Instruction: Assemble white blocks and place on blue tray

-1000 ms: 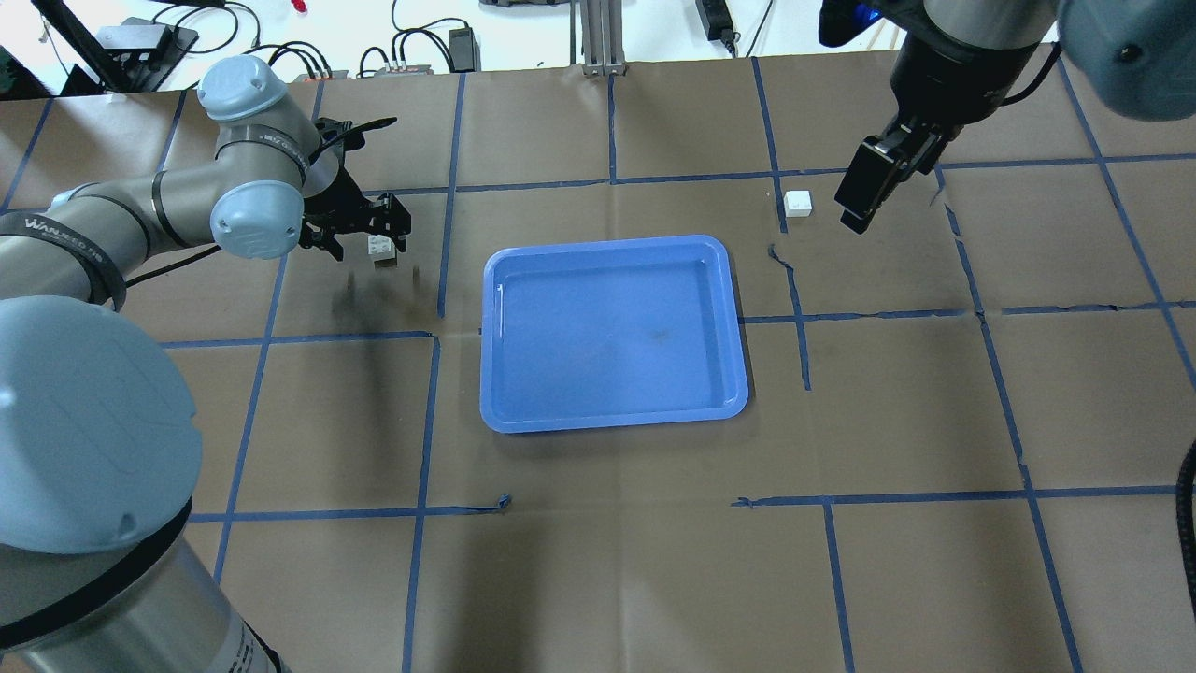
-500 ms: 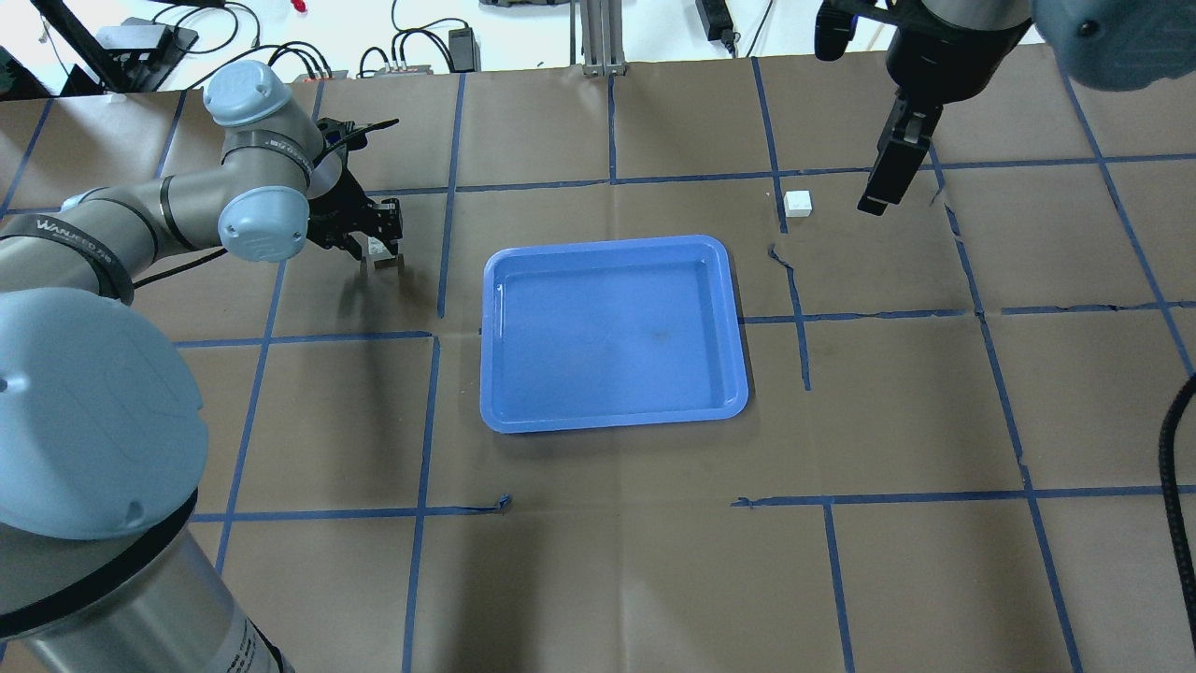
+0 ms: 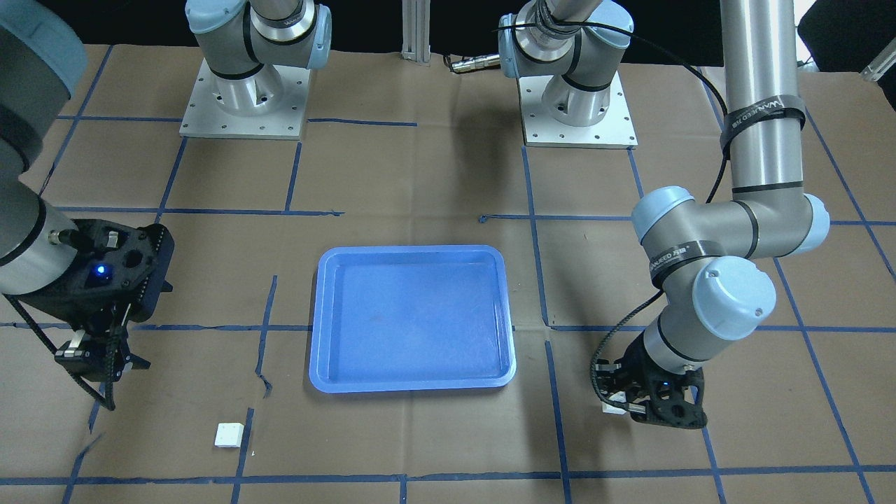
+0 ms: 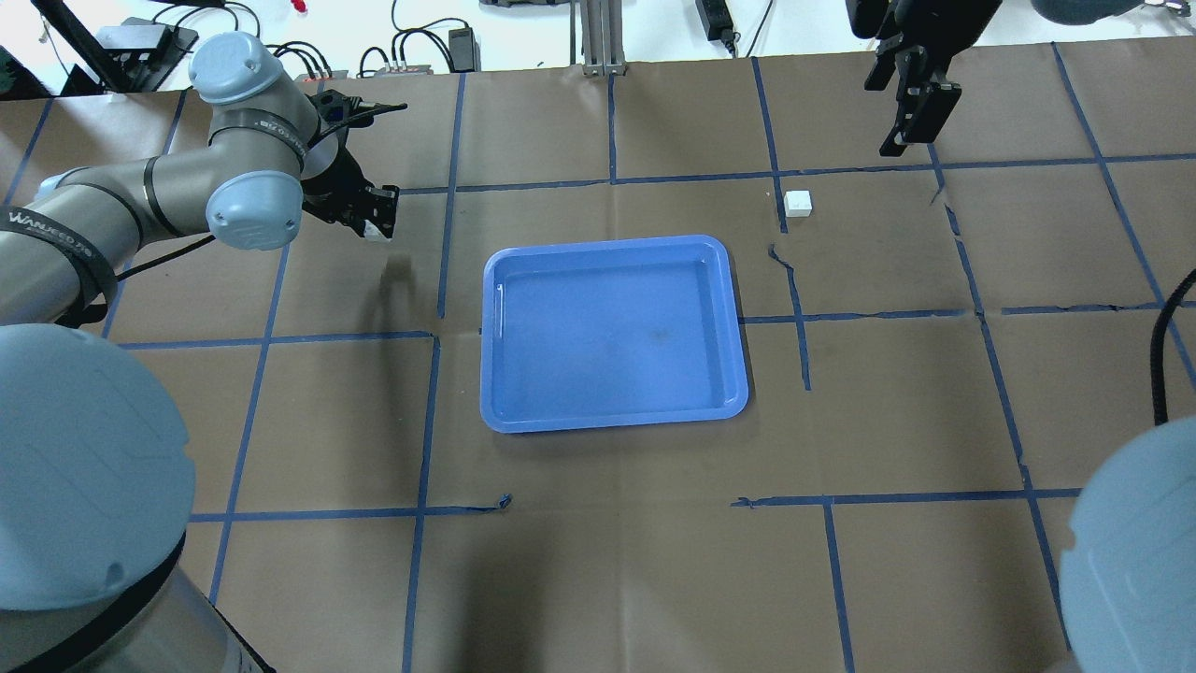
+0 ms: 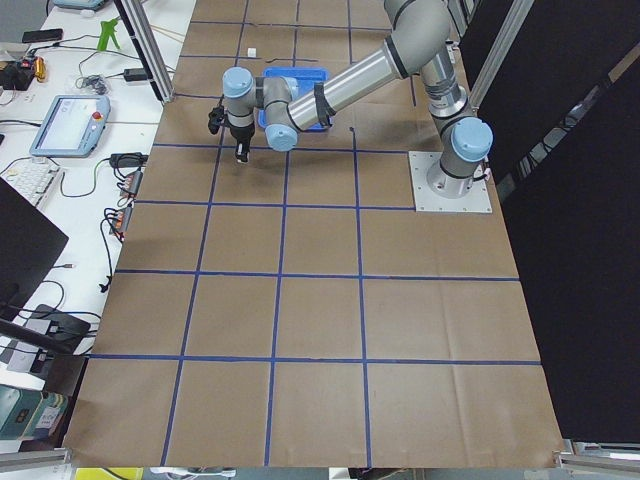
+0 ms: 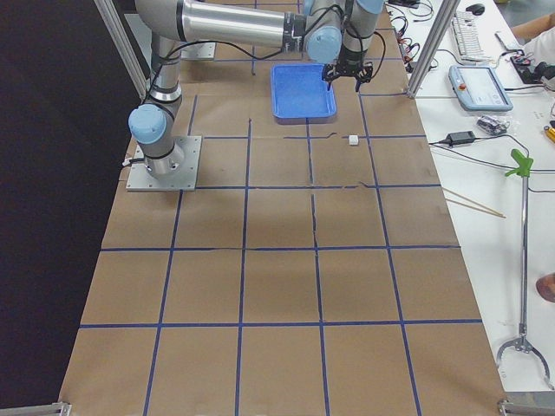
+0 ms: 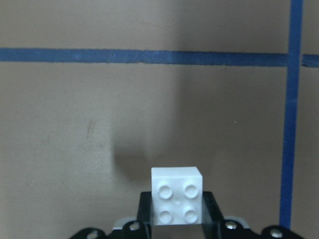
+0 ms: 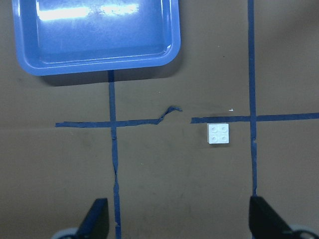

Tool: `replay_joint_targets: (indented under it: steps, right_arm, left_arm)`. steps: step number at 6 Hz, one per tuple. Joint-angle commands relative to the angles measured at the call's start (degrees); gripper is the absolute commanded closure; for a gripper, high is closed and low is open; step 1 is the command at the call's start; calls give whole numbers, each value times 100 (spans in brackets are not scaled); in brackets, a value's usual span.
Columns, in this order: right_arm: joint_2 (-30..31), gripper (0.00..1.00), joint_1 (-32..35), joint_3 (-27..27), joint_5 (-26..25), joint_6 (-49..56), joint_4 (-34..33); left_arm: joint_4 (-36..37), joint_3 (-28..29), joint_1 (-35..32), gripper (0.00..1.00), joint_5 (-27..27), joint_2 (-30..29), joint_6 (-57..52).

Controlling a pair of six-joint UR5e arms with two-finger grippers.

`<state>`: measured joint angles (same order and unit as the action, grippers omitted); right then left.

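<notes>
My left gripper (image 4: 377,224) is shut on one white block (image 7: 177,201), studs facing the wrist camera, held a little above the brown table left of the blue tray (image 4: 612,336); it also shows in the front view (image 3: 617,404). The other white block (image 4: 797,203) lies on the table beyond the tray's far right corner, also in the right wrist view (image 8: 219,133) and front view (image 3: 229,435). My right gripper (image 4: 904,126) is open and empty, high above the table, behind and to the right of that block. The tray (image 3: 413,318) holds nothing.
The table is covered in brown paper with a blue tape grid (image 4: 794,280), torn in spots. Cables and power supplies (image 4: 411,56) lie beyond the far edge. Both arm bases (image 3: 241,91) stand at the robot's side.
My left gripper has closed on its white block and lifted it slightly toward the far side. My right gripper has come down and moved back, away from the other block.
</notes>
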<state>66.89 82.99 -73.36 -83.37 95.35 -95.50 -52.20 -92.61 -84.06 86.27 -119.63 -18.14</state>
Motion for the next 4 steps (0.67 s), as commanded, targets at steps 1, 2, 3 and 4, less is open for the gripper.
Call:
replay_joint_targets:
  steps: [1,2,3,4]
  right_arm:
    - [-534,0,-63,-47,389,72,-364]
    - [-798,0,-194,-73,697,237,-495]
    - [-1018,0,-395,-169,1117,630,-653]
    - [-1203,0,-537,-362,1557,695,-950]
  left_arm:
    - [-53,-326,-914,100,30,456,-1306]
    - [-53,-476,-1311,100,39,545,-2159]
    - [-36,-530,-1750,100,65,651,-2768]
    - [-27,-556,-2050,100,57,486,-3809]
